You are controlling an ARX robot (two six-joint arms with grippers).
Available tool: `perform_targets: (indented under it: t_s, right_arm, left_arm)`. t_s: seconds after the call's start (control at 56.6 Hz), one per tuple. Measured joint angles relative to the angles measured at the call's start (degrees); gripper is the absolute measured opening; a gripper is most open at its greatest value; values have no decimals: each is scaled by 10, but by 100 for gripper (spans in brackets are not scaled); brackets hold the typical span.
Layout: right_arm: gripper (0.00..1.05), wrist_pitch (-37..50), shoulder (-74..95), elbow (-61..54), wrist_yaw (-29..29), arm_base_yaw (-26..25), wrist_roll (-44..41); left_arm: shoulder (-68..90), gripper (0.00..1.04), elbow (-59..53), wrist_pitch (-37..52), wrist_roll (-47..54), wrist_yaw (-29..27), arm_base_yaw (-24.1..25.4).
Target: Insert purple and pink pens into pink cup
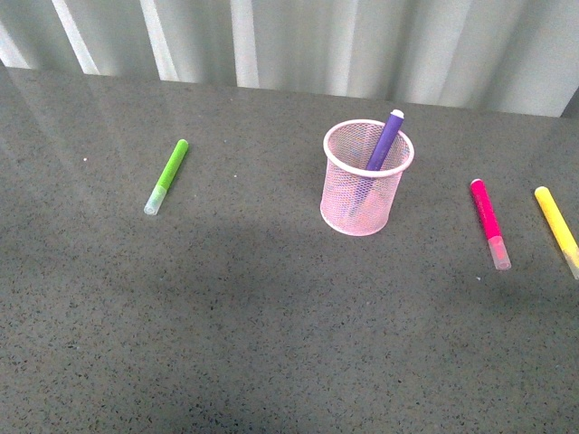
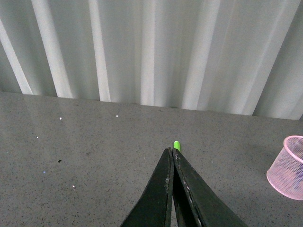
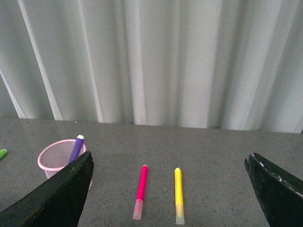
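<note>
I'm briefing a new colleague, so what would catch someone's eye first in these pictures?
First the pink mesh cup near the middle of the grey table, with a purple pen leaning inside it. To its right a pink pen and a yellow pen lie side by side; a green pen lies alone on the left.

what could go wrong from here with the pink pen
The pink pen lies near the yellow pen, so the open right hand might catch the wrong one or both. The purple pen leans across the pink cup, so the incoming pen could hit it or tip the cup.
</note>
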Motion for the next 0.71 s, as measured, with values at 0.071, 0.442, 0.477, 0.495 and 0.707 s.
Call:
perform_targets:
  t_s: [0.071, 0.442, 0.477, 0.495, 0.707]
  right_arm:
    - [98, 0, 0, 0, 0, 0, 0]
    - [98, 0, 0, 0, 0, 0, 0]
    - [98, 0, 0, 0, 0, 0, 0]
    - [98, 0, 0, 0, 0, 0, 0]
    - [98, 0, 0, 0, 0, 0, 0]
  left_arm:
    - [-25, 4, 0, -25, 0, 0, 0]
    - [-156, 4, 0, -149, 0, 0, 0]
    - [-163, 4, 0, -156, 0, 0, 0]
    - [-168, 4, 0, -160, 0, 0, 0]
    - [-210, 4, 0, -202, 0, 0, 0]
